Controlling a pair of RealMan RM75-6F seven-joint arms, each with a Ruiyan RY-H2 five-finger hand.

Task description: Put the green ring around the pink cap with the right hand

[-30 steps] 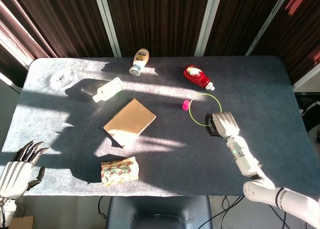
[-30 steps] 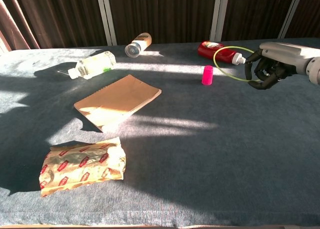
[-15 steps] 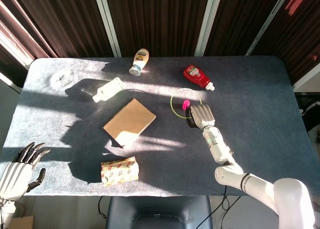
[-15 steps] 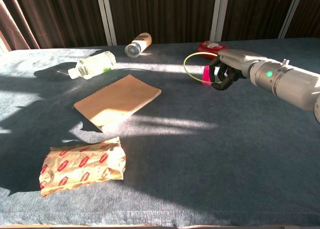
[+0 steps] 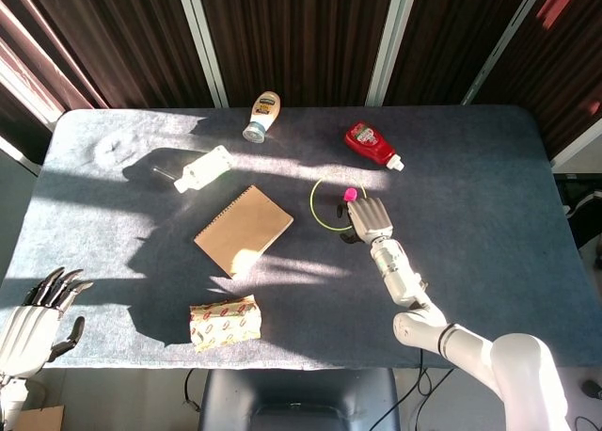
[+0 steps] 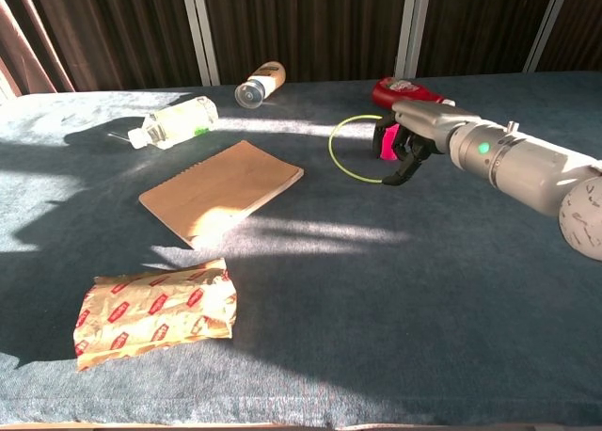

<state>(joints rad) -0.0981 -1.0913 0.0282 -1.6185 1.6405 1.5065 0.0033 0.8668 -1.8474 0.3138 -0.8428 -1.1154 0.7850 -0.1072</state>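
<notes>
The thin green ring (image 5: 311,205) (image 6: 330,151) is pinched at its right edge by my right hand (image 5: 369,219) (image 6: 414,139), held low over the table and reaching out to the hand's left. The small pink cap (image 5: 350,195) (image 6: 384,145) stands upright just in front of the fingers, at the ring's right side. The hand partly hides the cap in the chest view, and I cannot tell whether the cap is inside the loop. My left hand (image 5: 33,318) hangs off the table's near left corner, fingers spread, holding nothing.
A brown notebook (image 5: 244,230) lies mid-table, left of the ring. A snack packet (image 5: 225,322) sits near the front edge. A clear bottle (image 5: 202,168), a mayonnaise bottle (image 5: 262,116) and a red ketchup bottle (image 5: 370,144) lie toward the back.
My right hand has carried the green ring leftward, from right of the pink cap to right at it. The ring now extends past the cap to the left. The left hand has barely moved.
</notes>
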